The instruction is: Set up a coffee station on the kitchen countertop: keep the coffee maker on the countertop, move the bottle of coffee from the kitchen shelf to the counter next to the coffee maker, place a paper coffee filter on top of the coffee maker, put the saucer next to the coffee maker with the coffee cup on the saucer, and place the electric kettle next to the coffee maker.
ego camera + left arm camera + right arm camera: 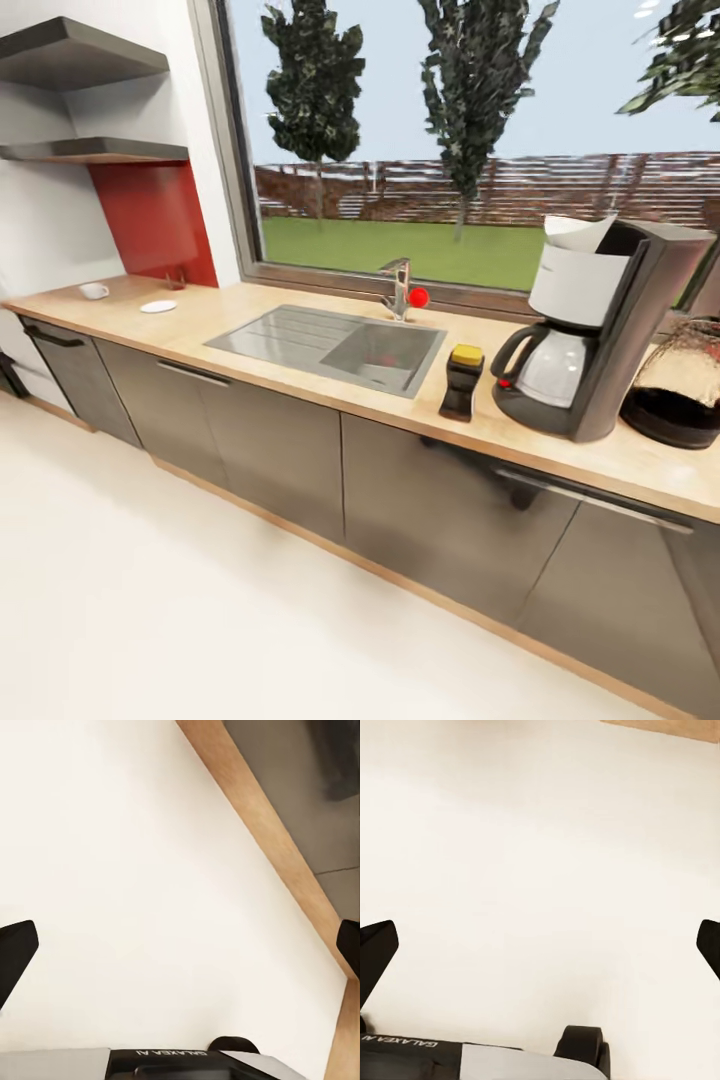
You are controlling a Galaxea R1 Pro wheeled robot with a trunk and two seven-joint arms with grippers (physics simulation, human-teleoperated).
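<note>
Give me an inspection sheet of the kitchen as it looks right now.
Surface: kitchen countertop, beige, with a sink set in.
Job's things: coffee maker on the counter with the paper coffee filter on top; bottle of coffee beside it; electric kettle on its other side; coffee cup and saucer apart at the far end; kitchen shelf.
Clutter: nothing seen.
Hands: left hand and right hand open, over the floor.
Cables: nothing seen.
Surroundings: window, garden, fence.
</note>
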